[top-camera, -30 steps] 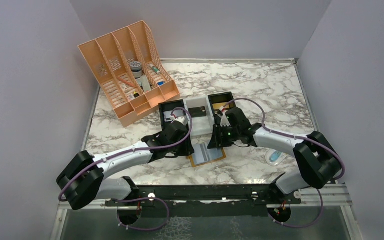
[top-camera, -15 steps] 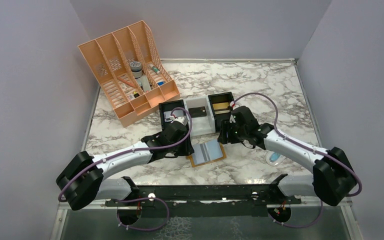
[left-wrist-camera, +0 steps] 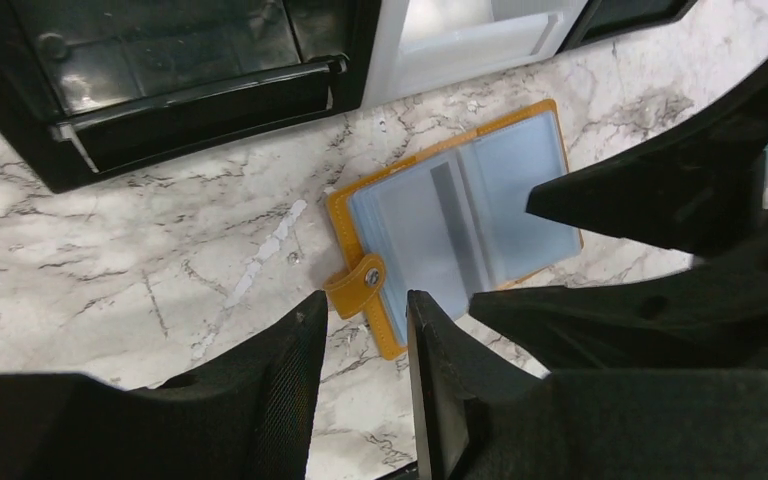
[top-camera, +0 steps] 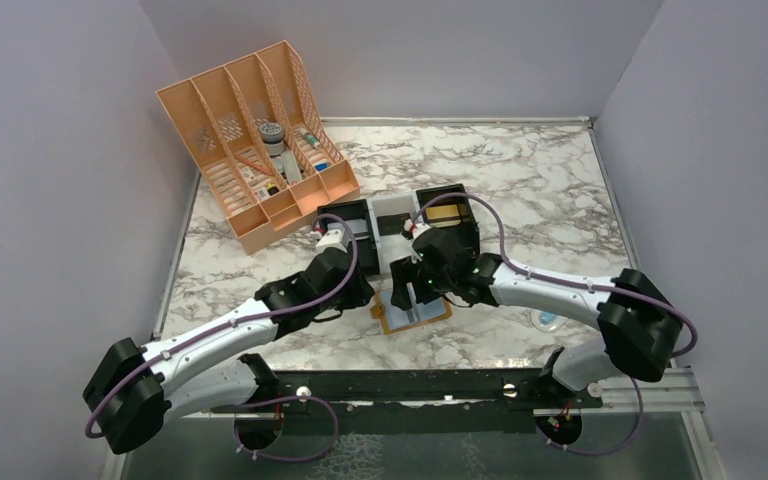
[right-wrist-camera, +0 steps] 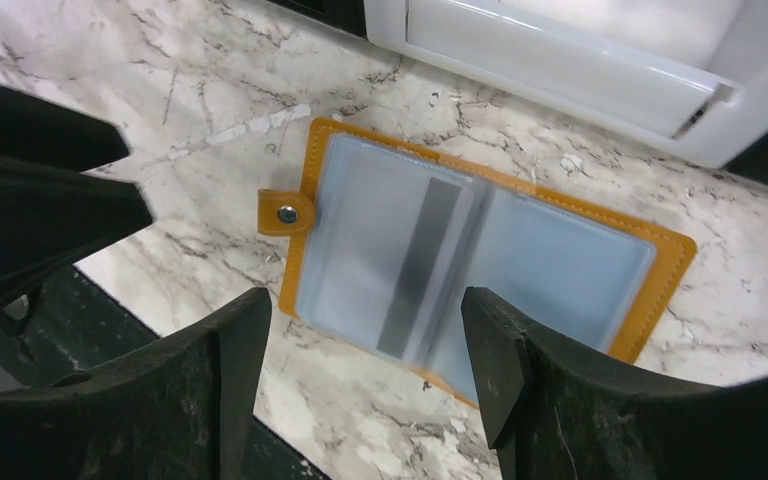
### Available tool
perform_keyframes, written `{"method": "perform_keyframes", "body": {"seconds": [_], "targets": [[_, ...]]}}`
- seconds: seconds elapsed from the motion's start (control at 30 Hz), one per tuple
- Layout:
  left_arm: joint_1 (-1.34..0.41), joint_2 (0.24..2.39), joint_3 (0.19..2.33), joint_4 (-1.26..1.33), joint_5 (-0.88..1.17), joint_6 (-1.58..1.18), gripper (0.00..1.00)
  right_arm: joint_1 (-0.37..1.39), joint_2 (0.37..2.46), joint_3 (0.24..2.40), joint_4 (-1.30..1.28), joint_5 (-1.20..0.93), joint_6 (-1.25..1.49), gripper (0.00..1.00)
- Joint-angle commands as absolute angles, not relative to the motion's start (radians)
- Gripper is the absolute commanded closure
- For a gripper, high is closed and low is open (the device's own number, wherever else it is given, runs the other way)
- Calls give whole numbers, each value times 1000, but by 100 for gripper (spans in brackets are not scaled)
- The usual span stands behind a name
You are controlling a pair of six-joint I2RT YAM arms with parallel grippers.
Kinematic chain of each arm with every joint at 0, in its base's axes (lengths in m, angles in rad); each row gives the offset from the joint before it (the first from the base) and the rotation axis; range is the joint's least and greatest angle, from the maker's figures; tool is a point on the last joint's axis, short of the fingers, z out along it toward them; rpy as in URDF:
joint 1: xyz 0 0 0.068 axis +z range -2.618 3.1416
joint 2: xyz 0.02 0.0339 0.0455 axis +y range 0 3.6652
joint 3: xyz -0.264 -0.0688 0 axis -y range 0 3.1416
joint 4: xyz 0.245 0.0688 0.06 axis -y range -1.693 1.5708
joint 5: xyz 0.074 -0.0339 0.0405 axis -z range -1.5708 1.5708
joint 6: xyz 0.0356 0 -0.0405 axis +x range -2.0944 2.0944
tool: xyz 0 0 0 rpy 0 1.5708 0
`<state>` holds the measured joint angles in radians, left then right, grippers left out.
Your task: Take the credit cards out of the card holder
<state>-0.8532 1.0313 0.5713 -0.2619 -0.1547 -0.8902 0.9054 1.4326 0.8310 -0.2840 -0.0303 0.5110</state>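
In the overhead view, the right pincer (top-camera: 412, 293) covered only the upper part of the card holder (top-camera: 418, 320) at frame centre. The clear-blue packet (top-camera: 547, 319) at right sat partly behind that arm. The organizer (top-camera: 250, 150) contents at upper left were too small to name. In the left wrist view, the top edge cut off the black bin (left-wrist-camera: 190, 105) and white bin (left-wrist-camera: 460, 45). In the right wrist view, a finger hid the holder's lower corner. Cloudy sleeves left the credit cards (right-wrist-camera: 425, 265) uncountable.
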Motion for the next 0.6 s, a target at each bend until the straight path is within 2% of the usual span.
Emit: {"method": "perform_keyframes", "body": {"seconds": [0.0, 0.57], "targets": [[-856, 958, 541, -309, -246, -930, 62, 939, 1517, 904, -271, 39, 527, 28], [-856, 962, 539, -312, -242, -924, 60, 980, 1709, 980, -376, 105, 548, 26]]}}
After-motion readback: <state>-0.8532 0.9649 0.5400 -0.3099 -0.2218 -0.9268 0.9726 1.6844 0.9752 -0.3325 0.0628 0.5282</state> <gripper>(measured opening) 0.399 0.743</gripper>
